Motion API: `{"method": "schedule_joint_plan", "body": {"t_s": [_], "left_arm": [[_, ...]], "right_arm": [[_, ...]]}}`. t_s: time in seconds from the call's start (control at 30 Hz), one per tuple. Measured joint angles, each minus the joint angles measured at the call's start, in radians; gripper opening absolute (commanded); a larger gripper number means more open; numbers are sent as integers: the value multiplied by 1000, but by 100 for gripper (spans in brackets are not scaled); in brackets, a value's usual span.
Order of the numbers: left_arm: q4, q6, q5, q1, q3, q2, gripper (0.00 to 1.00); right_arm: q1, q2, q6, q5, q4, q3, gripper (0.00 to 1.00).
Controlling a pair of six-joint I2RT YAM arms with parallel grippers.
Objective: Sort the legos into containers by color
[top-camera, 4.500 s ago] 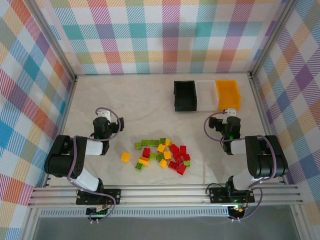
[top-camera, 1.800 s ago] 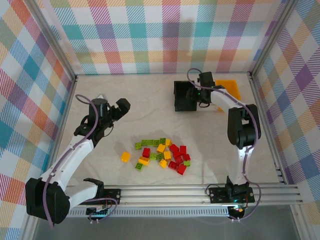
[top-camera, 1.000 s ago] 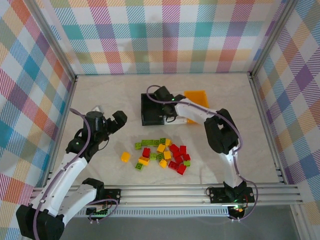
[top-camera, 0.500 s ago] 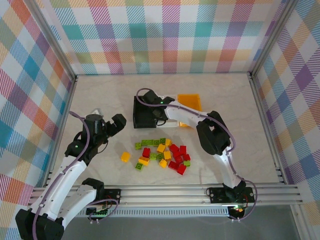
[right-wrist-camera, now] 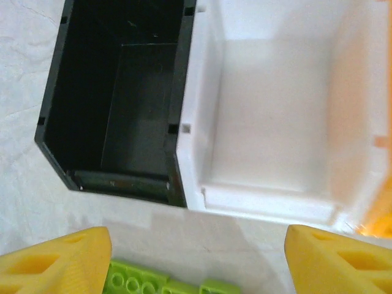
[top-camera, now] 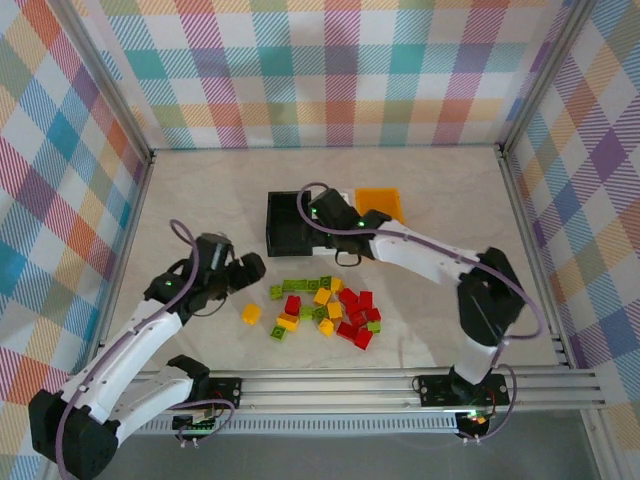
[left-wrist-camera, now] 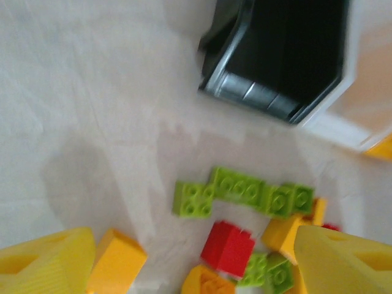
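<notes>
Pale marbled counter (top-camera: 200,190) lies under me, walled by pastel plaid panels (top-camera: 320,70). At its middle the legos (top-camera: 322,308) sit in a loose heap of red, yellow-orange and lime green mixed together, with one yellow-orange brick (top-camera: 250,313) a little apart on the heap's left. Beyond the heap the three containers stand side by side: black bin (top-camera: 283,226) on the left, white bin (right-wrist-camera: 269,110) in the middle, orange bin (top-camera: 380,202) on the right. From my right wrist the black bin's floor is bare dark plastic and the white bin's floor is bare white. From above, the orange bin is plain orange inside. My right end effector (top-camera: 335,228) hangs over the bins' near edge, its yellow fingers (right-wrist-camera: 55,257) spread wide and gripping nothing, with lime green bricks (right-wrist-camera: 162,285) below. My left end effector (top-camera: 247,272) hovers just left of the heap, near the lone brick, likewise wide open and holding nothing.
</notes>
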Motion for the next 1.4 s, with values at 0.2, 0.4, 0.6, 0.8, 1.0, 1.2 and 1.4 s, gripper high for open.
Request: {"method": "schedule_joint_plan", "body": {"t_s": [0.2, 0.4, 0.6, 0.8, 1.0, 1.2, 1.4], "left_arm": [[-59, -28, -71, -87, -105, 84, 81], [-38, -27, -111, -104, -153, 176, 80], [64, -13, -112, -125, -154, 275, 73], [103, -1, -117, -137, -154, 347, 75], [113, -1, -135, -137, -132, 342, 82], [126, 27, -214, -136, -1, 357, 81], [196, 51, -250, -102, 26, 494, 73]], "right_arm": [[0, -117, -3, 0, 3, -159, 76], [-13, -198, -2, 11, 2, -237, 77], [-29, -269, 3, 27, 5, -261, 77], [-42, -311, 9, 39, 4, -289, 77], [-49, -321, 10, 45, 4, -300, 77], [-54, -322, 10, 45, 4, -300, 77], [-60, -333, 9, 45, 3, -301, 78]]}}
